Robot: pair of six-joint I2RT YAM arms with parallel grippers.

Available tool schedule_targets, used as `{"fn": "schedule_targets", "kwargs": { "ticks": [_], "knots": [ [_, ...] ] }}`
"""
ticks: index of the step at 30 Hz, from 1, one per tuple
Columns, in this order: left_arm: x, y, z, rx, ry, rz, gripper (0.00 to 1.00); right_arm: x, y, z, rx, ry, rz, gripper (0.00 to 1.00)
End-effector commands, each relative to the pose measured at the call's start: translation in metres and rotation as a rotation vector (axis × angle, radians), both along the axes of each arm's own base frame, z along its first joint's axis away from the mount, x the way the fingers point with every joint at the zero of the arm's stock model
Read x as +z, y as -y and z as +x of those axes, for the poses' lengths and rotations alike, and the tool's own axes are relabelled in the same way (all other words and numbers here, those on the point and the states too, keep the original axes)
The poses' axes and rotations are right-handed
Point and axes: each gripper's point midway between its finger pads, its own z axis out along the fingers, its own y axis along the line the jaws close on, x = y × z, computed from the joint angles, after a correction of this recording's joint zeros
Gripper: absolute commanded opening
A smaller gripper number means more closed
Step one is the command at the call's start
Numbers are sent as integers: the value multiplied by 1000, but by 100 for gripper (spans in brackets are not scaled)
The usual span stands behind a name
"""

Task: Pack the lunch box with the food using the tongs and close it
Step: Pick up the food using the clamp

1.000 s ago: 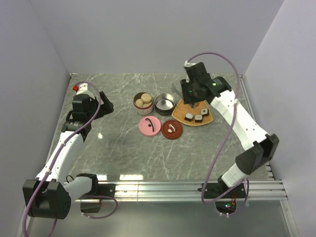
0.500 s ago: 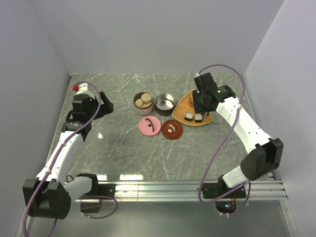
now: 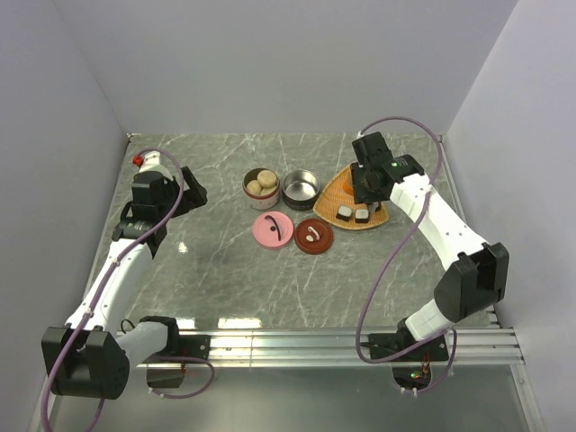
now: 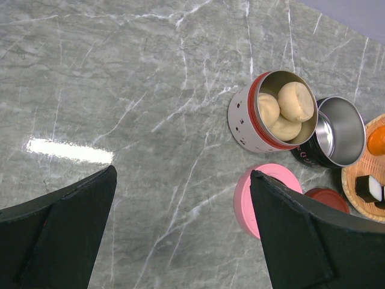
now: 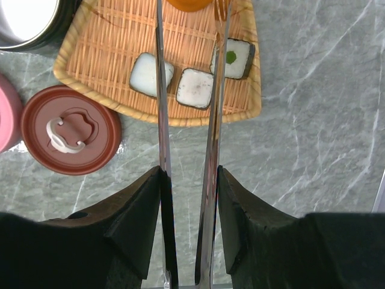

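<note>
My right gripper (image 5: 189, 171) is shut on the tongs (image 5: 160, 90), whose two slim metal arms stay apart and reach over the orange woven tray (image 5: 96, 48). Three sushi rolls (image 5: 195, 88) lie on the tray beneath the arms. An orange ball (image 5: 189, 3) sits between the arms at the picture's top edge, where the tips are cut off. The lunch box is two round tins: a red-rimmed white one (image 4: 274, 111) holding three cream balls, and an empty steel one (image 4: 337, 129). My left gripper (image 4: 183, 177) hangs open over bare table, left of the tins.
A pink lid (image 3: 273, 229) and a dark red lid (image 3: 313, 235) lie flat in front of the tins. Grey walls enclose the marble table (image 3: 225, 279) at the back and both sides. The right arm's cable loops above the tray.
The right gripper, holding the tongs, has swung right from the tray's back corner to over the tray's middle. The left arm has not moved.
</note>
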Motion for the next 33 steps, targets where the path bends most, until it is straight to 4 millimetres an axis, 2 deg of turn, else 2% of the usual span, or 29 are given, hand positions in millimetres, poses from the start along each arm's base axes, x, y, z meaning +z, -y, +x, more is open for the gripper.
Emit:
{"fn": "schedule_targets", "kwargs": {
  "ticks": [1, 13, 19, 22, 23, 26, 29, 33],
  "knots": [
    [7, 3, 6, -11, 33, -15, 100, 0, 3, 13, -13, 37, -9, 48],
    [8, 3, 5, -11, 35, -15, 100, -26, 0, 16, -12, -10, -18, 47],
    [9, 3, 5, -11, 38, -16, 100, -34, 5, 14, -20, -29, -32, 40],
    [8, 3, 5, -11, 36, -15, 100, -37, 6, 13, -20, -35, -38, 33],
    [8, 3, 5, -11, 36, -15, 99, -37, 7, 14, -23, -33, -43, 27],
    [8, 3, 5, -11, 37, -14, 99, -29, 8, 14, -23, -21, -41, 20],
    [9, 3, 5, -11, 39, -16, 99, -8, 8, 14, -22, 9, -36, 19],
    [7, 3, 5, -9, 35, -18, 99, 30, 5, 15, -5, 72, -3, 19]
  ]
}}
